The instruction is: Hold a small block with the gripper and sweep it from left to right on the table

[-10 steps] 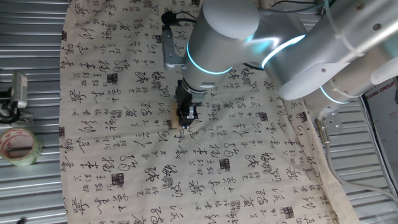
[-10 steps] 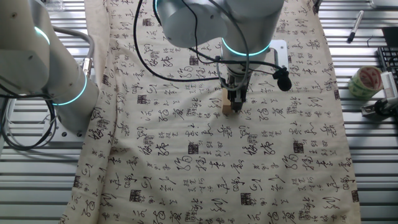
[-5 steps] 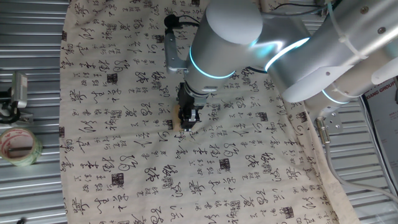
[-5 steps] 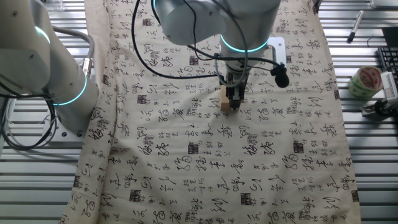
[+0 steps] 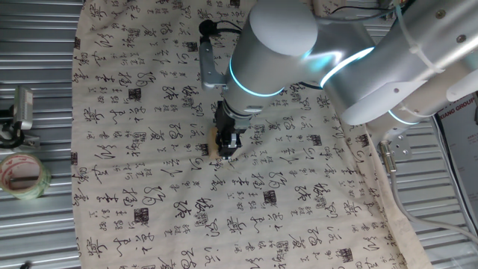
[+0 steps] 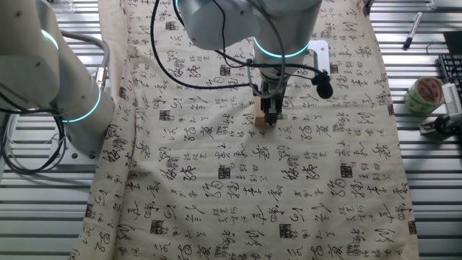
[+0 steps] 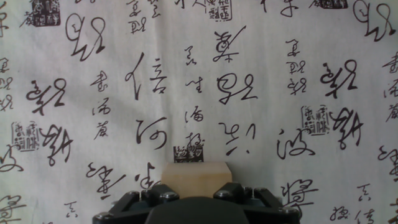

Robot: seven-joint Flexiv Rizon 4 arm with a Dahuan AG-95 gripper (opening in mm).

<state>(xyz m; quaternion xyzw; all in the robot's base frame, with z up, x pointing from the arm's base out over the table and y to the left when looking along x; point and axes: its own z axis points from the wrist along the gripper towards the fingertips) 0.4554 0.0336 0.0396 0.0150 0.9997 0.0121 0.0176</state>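
Observation:
The small block [image 5: 214, 142] is a pale tan cube resting on the beige calligraphy cloth that covers the table [image 5: 45, 90]. The black gripper [image 5: 226, 146] at the end of the silver-grey arm with cyan rings is shut on the block and presses it onto the cloth. In the other fixed view the block [image 6: 259, 120] sits under the gripper [image 6: 268, 121] near the cloth's middle. In the hand view the block [image 7: 196, 177] shows between the black fingers at the bottom edge, its lower part hidden by the gripper [image 7: 196, 198].
A roll of tape [image 5: 21, 176] lies on the ribbed metal beside a small clamp-like device [image 5: 21, 112]. In the other fixed view the tape [image 6: 422, 94] is at the right, with a pen [image 6: 412, 30] further back. The cloth is wrinkled round the gripper.
The gripper with the block has slid a short way across the cloth: rightwards in one fixed view, leftwards and up in the other. The arm has followed.

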